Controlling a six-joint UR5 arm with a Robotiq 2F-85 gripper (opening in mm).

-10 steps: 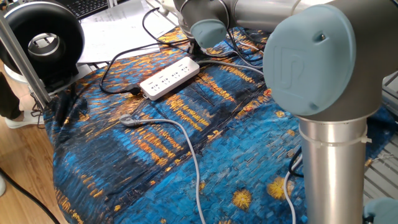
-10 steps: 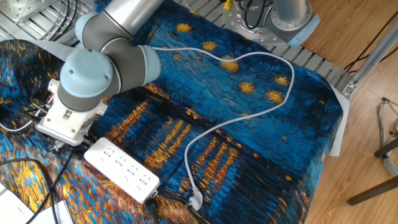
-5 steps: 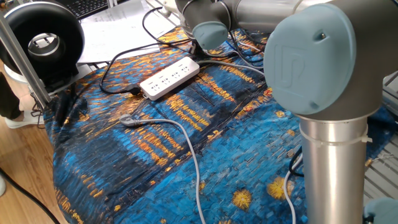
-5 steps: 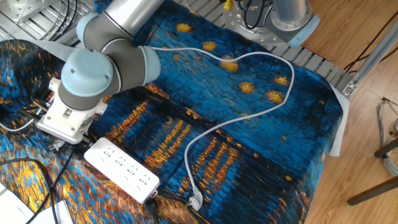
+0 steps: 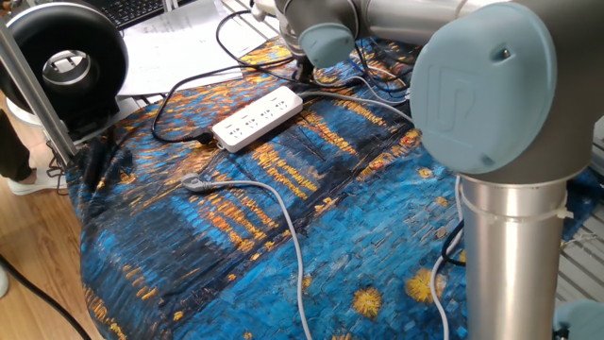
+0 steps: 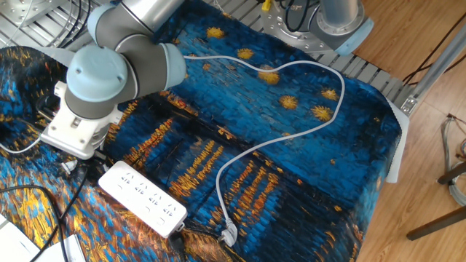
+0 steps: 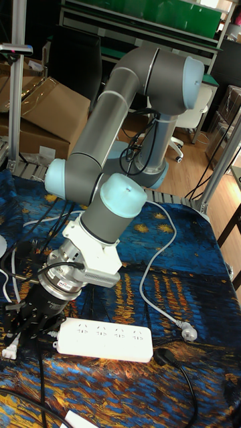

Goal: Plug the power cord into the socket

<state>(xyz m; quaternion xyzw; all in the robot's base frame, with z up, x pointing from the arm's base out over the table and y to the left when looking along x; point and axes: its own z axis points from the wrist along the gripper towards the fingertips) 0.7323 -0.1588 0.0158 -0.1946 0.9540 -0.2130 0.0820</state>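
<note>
Moved: the arm's wrist has shifted toward the upper left of the other fixed view, away from the socket (image 6: pixel 143 199).
Gripper (image 7: pixel 30 326): lower left, fingers closed on a white plug.
Power cord (image 6: pixel 227 234): plug lies bottom centre, apart from the strip.
Around: black cables (image 5: pixel 175 94), starry cloth (image 5: pixel 359 198).
Writing: none legible.

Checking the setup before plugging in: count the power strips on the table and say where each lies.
1. The white power strip lies on the blue patterned cloth, just beside the gripper. The arm hides part of the table, so another could be out of sight.
</note>
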